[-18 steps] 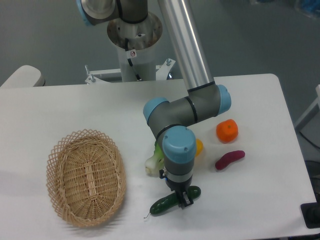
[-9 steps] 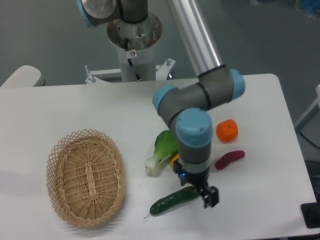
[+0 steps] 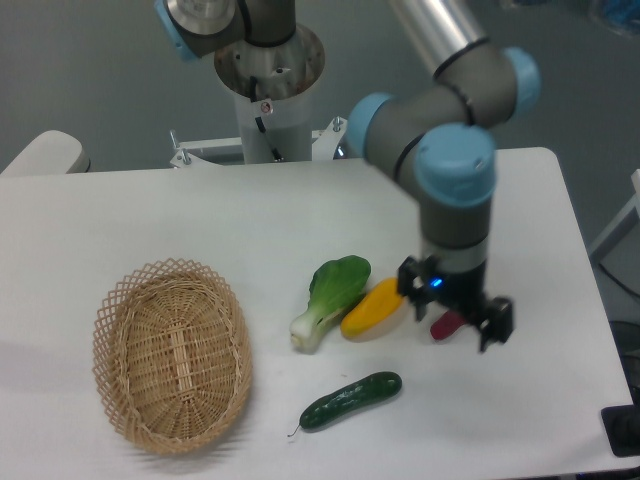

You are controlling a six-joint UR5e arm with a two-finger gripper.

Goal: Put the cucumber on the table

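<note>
**A:** Where is the cucumber [image 3: 350, 400]?

**B:** Lying flat on the table [image 3: 150, 220], near the front edge, just right of the wicker basket [image 3: 171, 355]. Its thin stem tip points to the lower left, its blunt end up and to the right. Nothing touches it.

**A:** And the gripper [image 3: 456, 310]?

**B:** Up and to the right of the cucumber, well apart from it — the fingers hang downward with a visible gap between them, spread wide and holding nothing. One dark finger [image 3: 496, 324] shows clearly on the right side; the other sits on the left by the yellow vegetable.

**A:** What else is on the table?

**B:** A light-green bok choy [image 3: 328, 300] with its white stalk end toward the lower left, and touching its right side a yellow vegetable [image 3: 372, 309]. A magenta vegetable [image 3: 445, 324] lies behind the gripper, mostly hidden by it, so only a small part shows.

**A:** Is the basket holding anything?

**B:** I see only woven wicker inside it. It stands at the left of the table, oval and upright — apart from the cucumber's stem tip by a small gap.
</note>
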